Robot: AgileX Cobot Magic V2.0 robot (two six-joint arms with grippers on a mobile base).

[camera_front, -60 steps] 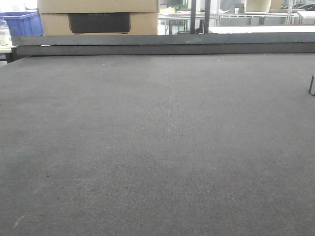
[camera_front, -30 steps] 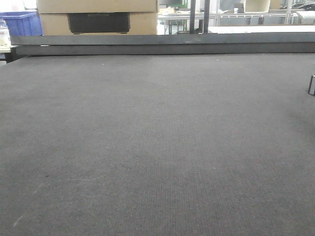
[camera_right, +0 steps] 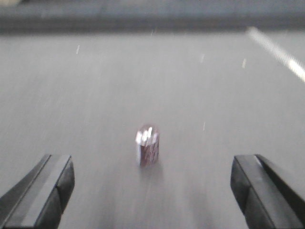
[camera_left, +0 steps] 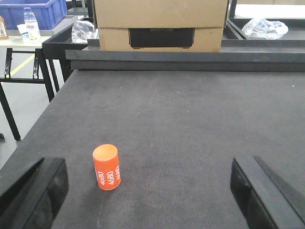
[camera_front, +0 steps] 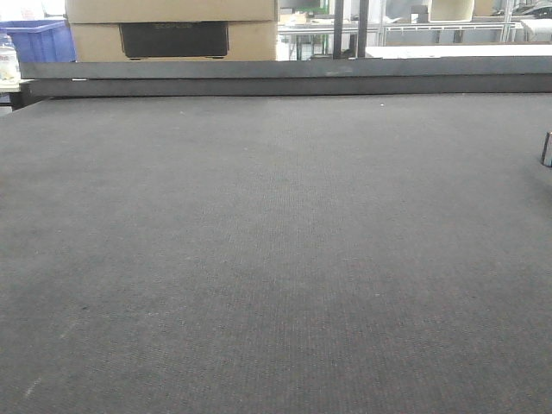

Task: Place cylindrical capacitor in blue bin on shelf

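The cylindrical capacitor (camera_right: 147, 145) stands upright on the dark grey table, a small dark cylinder with a pale stripe and shiny top. The right wrist view is blurred. My right gripper (camera_right: 152, 195) is open, its jaws wide apart, and the capacitor stands ahead of them, centred on the gap. The capacitor also shows at the right edge of the front view (camera_front: 547, 148). My left gripper (camera_left: 147, 191) is open and empty above the table. The shelf with steel rails is in view beyond the table.
An orange cylinder marked 4680 (camera_left: 106, 167) stands ahead of the left gripper's left jaw. A cardboard box (camera_left: 159, 24) sits beyond the table's raised back edge (camera_left: 190, 57). A blue bin (camera_left: 33, 9) stands far back left, also in the front view (camera_front: 34, 39).
The front view wobbles slightly. The capacitor stays at its right edge. No gripper enters that view.
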